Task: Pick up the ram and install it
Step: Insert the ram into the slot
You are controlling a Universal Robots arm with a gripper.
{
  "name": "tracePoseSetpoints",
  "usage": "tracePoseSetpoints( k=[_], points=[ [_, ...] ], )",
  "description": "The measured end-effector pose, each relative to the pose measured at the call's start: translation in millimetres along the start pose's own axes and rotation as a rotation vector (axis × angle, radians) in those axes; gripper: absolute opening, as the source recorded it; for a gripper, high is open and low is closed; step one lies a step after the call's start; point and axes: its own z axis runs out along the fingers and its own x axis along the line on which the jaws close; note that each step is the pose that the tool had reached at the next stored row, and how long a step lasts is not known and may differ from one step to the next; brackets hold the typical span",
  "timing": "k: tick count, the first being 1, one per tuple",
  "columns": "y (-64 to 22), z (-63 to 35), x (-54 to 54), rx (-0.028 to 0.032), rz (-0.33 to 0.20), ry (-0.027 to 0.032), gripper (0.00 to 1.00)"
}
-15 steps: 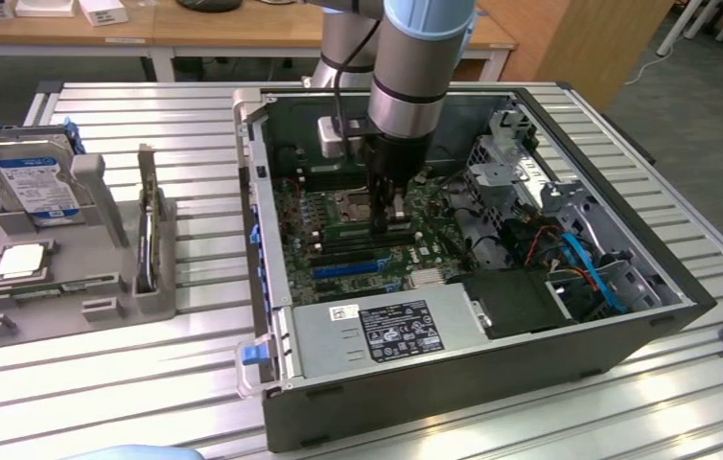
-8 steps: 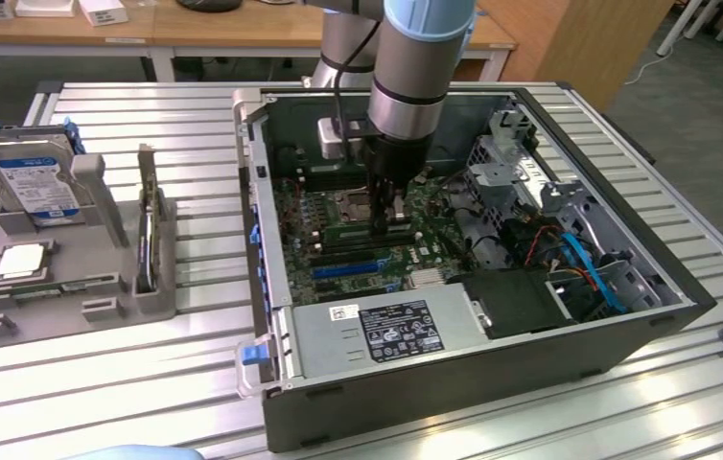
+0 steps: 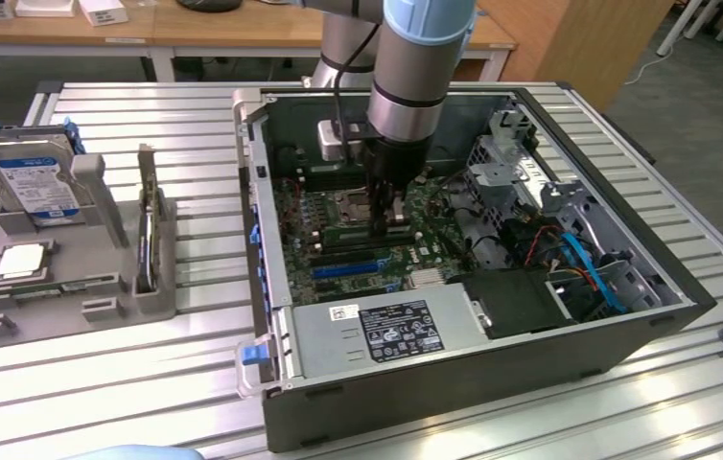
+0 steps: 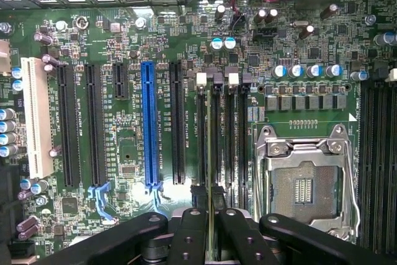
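The ram [image 4: 211, 153] shows edge-on in the wrist view as a thin green strip. It runs along the black memory slots [image 4: 226, 134] beside the CPU socket [image 4: 304, 184]. My gripper [image 4: 211, 240] is shut on it, with black fingers [image 4: 189, 237] pressed to both faces. Whether the stick sits in a slot or hovers just above it I cannot tell. In the exterior view the gripper [image 3: 390, 218] reaches straight down inside the open computer case [image 3: 464, 383], low over the motherboard [image 3: 336, 240].
A grey fixture [image 3: 81, 287] on the exterior view's left holds a silver hard drive [image 3: 32, 182] and a square CPU chip [image 3: 23, 261]. The case walls, power supply [image 3: 387, 331], drive cage and cables [image 3: 579, 259] surround the gripper. A blue expansion slot [image 4: 149, 122] lies near the memory slots.
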Motion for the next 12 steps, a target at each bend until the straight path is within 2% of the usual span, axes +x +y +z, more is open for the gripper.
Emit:
tracePoseSetpoints(
  k=[2, 12],
  points=[
    [0.4, 0.8, 0.4, 0.0001, 0.000, 0.0018, 0.14],
    [0.4, 2.4, 0.4, 0.0001, 0.000, 0.0020, 0.14]
  ],
)
